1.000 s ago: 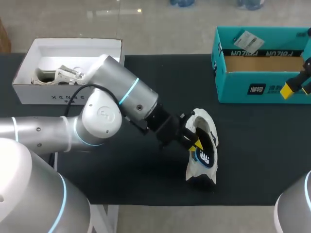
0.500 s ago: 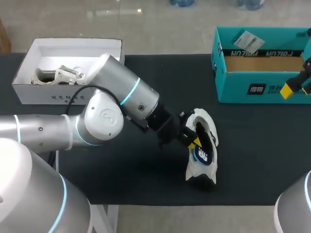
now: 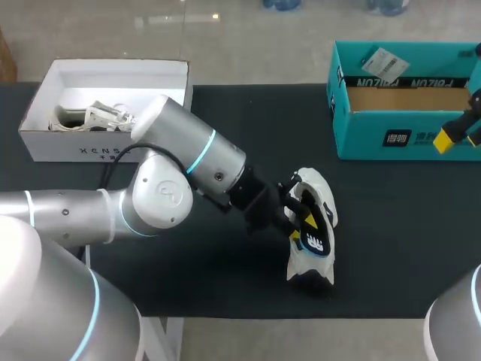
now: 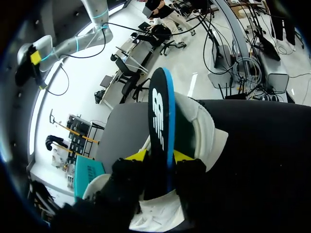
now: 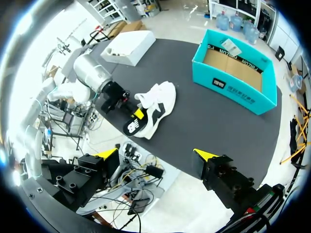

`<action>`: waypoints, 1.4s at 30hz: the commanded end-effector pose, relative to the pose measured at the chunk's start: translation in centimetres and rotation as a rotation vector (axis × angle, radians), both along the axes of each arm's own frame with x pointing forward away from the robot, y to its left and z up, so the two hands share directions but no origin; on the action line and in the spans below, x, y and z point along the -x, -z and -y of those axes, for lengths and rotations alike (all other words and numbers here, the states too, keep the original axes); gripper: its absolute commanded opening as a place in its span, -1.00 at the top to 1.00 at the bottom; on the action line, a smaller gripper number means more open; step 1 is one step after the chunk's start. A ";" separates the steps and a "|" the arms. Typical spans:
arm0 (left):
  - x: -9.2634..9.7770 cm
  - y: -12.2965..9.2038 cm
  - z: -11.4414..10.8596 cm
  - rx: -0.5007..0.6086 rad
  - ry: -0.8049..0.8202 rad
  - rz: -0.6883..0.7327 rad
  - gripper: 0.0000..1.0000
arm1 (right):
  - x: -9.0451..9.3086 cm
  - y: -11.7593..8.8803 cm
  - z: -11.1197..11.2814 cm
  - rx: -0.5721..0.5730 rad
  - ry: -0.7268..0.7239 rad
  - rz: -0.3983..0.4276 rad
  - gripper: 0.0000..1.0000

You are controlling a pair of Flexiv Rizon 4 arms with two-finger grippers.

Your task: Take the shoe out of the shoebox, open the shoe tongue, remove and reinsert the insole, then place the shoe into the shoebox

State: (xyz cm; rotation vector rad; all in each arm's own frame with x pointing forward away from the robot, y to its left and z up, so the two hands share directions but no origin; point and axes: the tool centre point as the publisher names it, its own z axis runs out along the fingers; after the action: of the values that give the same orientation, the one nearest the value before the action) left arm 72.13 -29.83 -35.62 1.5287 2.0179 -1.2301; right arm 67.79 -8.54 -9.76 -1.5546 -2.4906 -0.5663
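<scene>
Pinching the insole (image 4: 158, 107) in my left end effector (image 4: 156, 156), partly inside the shoe (image 3: 321, 186) on the surface (image 3: 225, 282), I risk buckling it or dragging the unheld shoe sideways.

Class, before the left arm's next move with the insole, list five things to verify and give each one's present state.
1. Left hand shut on insole: ok.
2. Insole seated flat in shoe: not ok, it sticks out.
3. Shoe resting on table: ok.
4. Right hand open, clear of shoe: ok.
5. Teal shoebox open: ok.
</scene>
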 end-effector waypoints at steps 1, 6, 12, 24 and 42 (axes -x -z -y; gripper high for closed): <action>0.2 -0.9 -0.5 0.017 -0.001 -0.004 -0.37 | -0.3 0.0 -0.1 0.003 -0.001 -0.006 -1.00; 0.7 -1.7 -0.2 0.034 0.006 -0.007 -0.18 | -0.3 0.0 -0.1 0.003 -0.001 -0.006 -1.00; 1.6 -1.4 0.6 0.036 0.027 -0.013 -0.14 | -0.3 0.0 -0.1 0.003 -0.001 -0.006 -1.00; 2.2 -1.3 1.2 0.030 0.067 -0.016 1.00 | -0.3 0.0 -0.1 0.003 -0.001 -0.006 -1.00; 0.0 1.9 0.6 -0.064 0.069 0.061 1.00 | -0.3 0.0 -0.1 0.003 -0.001 -0.006 -1.00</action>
State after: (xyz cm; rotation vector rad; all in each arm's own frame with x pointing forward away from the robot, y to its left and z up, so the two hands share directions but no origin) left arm 72.16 -29.98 -36.53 1.6591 1.9986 -1.1403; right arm 67.79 -8.52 -9.74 -1.5551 -2.4909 -0.5653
